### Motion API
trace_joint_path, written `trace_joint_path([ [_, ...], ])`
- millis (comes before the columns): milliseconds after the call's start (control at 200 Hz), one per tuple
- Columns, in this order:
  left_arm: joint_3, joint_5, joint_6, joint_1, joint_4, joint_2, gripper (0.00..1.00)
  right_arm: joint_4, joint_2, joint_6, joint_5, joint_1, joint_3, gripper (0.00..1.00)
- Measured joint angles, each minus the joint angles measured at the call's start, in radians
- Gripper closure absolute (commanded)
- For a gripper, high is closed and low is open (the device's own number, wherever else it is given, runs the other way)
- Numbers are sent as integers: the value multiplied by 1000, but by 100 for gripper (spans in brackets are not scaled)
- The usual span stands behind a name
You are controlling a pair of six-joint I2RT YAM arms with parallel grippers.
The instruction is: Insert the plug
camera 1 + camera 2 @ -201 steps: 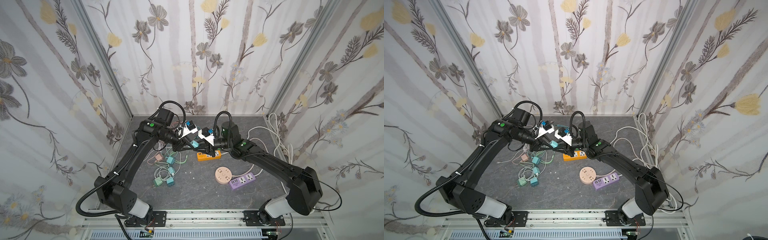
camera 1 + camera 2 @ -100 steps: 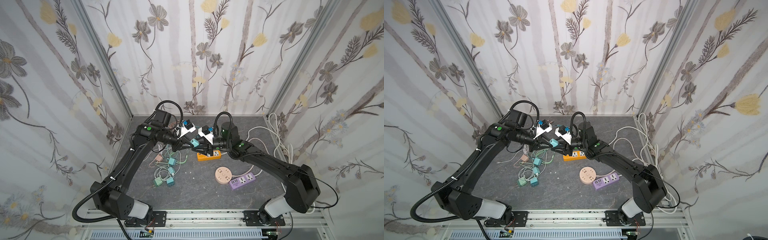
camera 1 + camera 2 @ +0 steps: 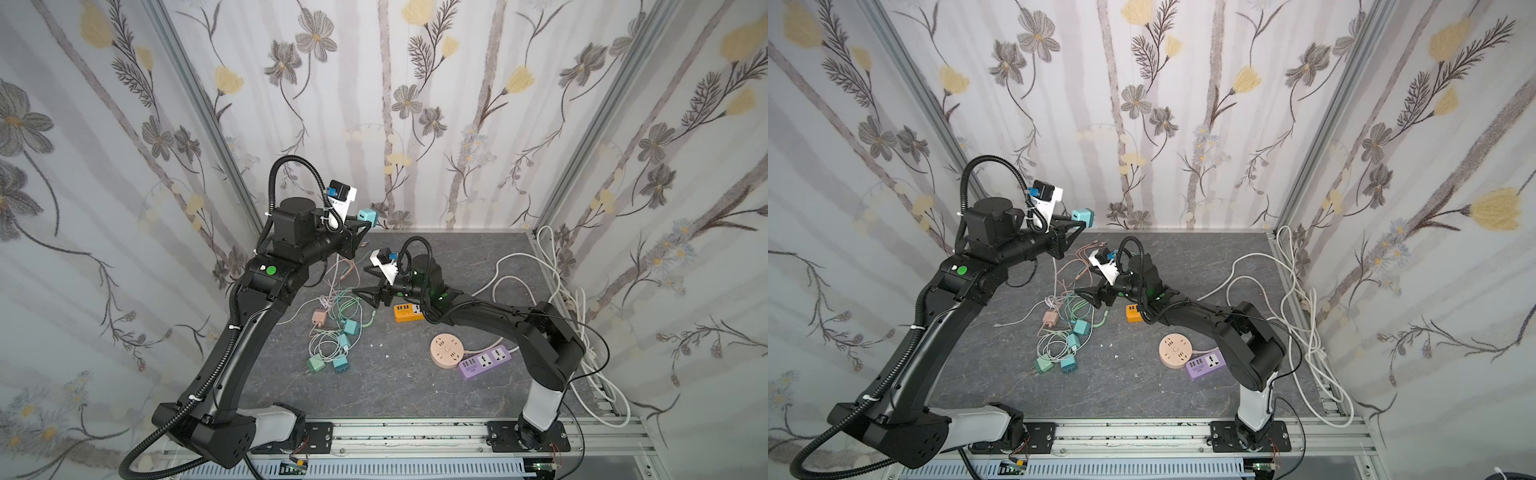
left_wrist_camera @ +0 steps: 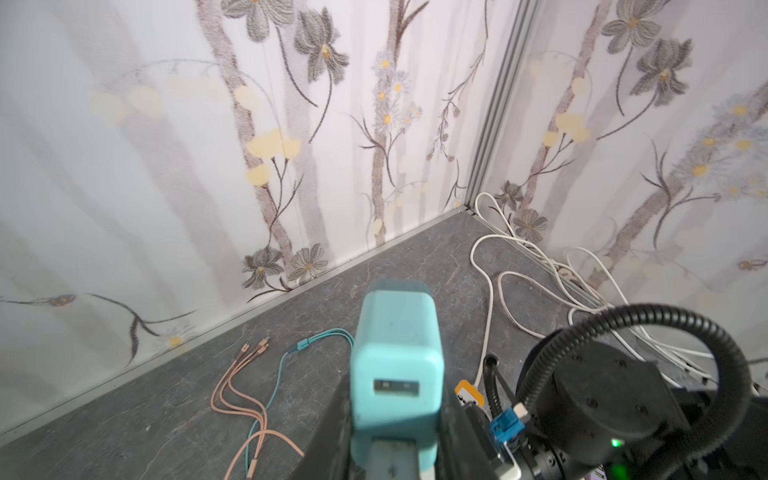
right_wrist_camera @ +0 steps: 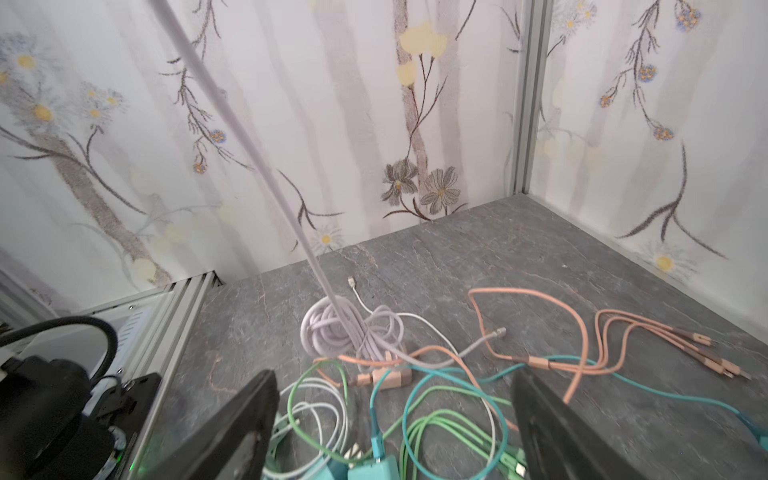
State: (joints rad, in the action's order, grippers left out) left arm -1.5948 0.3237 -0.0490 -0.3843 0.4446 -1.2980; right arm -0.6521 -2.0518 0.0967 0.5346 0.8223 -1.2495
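Observation:
The plug (image 3: 367,217) (image 3: 1082,217) is a teal cube charger, held high near the back wall. My left gripper (image 3: 365,226) (image 3: 1081,224) is shut on the plug. In the left wrist view the plug (image 4: 395,365) fills the space in my left gripper (image 4: 395,415), and its USB slot faces the camera. My right gripper (image 3: 368,298) (image 3: 1090,297) (image 5: 395,399) stands open and empty, well above the tangle of cables (image 3: 336,332) (image 5: 415,395). The orange power strip (image 3: 409,312) (image 3: 1133,312) lies just right of it.
A round pink socket (image 3: 446,351) and a purple power strip (image 3: 486,361) lie front right. Several teal and green chargers sit among the cables. White cords (image 3: 561,291) run along the right wall. A pale cable (image 5: 266,166) rises taut from a coil on the floor.
My right gripper has opened and let go of the plug. My left gripper has lifted the plug up and back toward the far wall, away from the right gripper.

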Motion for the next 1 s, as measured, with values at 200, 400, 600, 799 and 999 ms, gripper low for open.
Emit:
trace_joint_path([
  [200,-16,-66,26,0,0,7,100,-119,-174,56,11,69,-113,11],
  [400,-17,-84,26,0,1,18,100,-115,-281,65,-49,124,-214,11],
  [600,-17,-95,26,0,2,24,100,-148,-362,48,-119,143,-257,31],
  [799,-13,-135,18,1,20,40,100,-151,-373,44,-152,146,-288,84],
  [999,-13,-159,5,1,31,87,100,-113,-338,81,-105,144,-435,92],
])
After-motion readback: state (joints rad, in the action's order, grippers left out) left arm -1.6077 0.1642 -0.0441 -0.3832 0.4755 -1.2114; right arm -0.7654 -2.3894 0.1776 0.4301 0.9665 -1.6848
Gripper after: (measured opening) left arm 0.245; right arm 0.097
